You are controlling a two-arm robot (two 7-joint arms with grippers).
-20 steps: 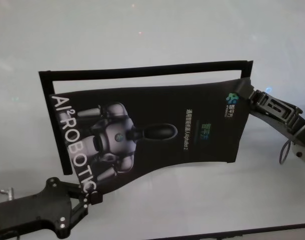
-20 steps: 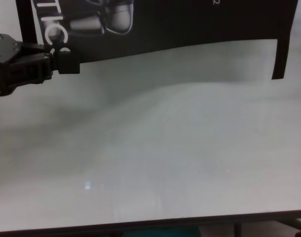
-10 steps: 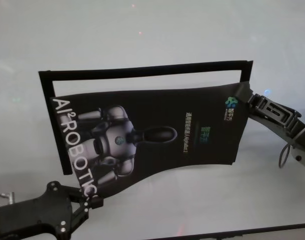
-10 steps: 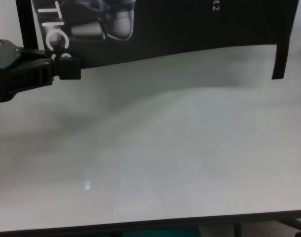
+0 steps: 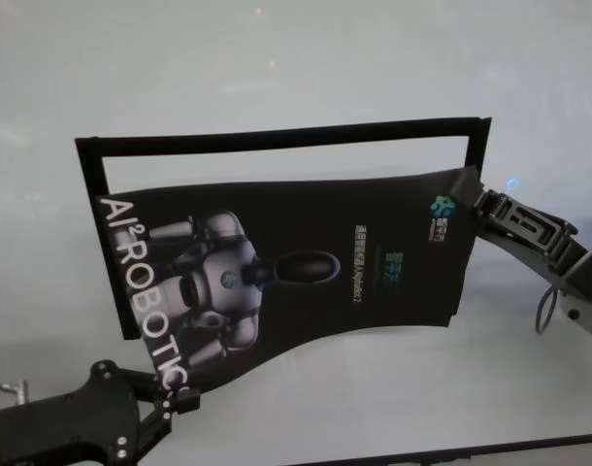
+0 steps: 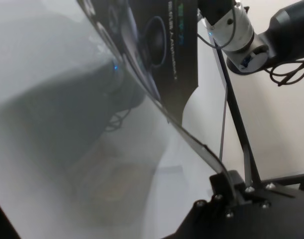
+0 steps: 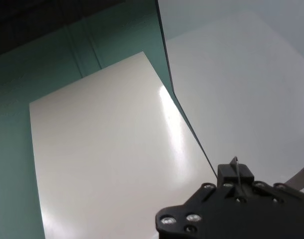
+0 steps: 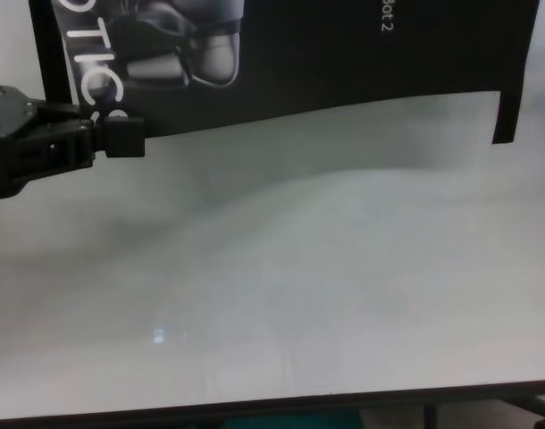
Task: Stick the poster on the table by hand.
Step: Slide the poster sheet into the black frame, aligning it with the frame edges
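- The poster (image 5: 306,267) is my landmark: a glossy black sheet with a silver-grey robot figure (image 5: 218,283) and white lettering, stretched between my two grippers above the table (image 5: 277,58).
- My left gripper (image 5: 184,400) is at the poster's near left corner, right by the end of the big white letters. Its fingers are pinched together on that corner; in the chest view the blocky fingertip (image 8: 122,136) sits on the sheet's lower edge.
- In the left wrist view the poster's thin edge (image 6: 192,142) runs straight into my left gripper's clamp (image 6: 224,181), with the sheet rising away from it.
- My right gripper (image 5: 476,199) is at the poster's far right corner, next to the small green logo (image 5: 444,206). It is closed on that corner, and in the right wrist view the sheet's edge (image 7: 187,124) enters the fingers there too.
- The poster is not flat: its near edge curves upward in the middle, and it throws a soft shadow (image 8: 255,192) on the table beneath it.
- A thin black frame outline (image 5: 277,139) lies on the table just beyond the poster's far edge and along its left side; the poster overlaps the inside of it.
- The table spreads pale and wide on every side of the poster, its dark near edge (image 8: 272,402) well in front of the sheet.
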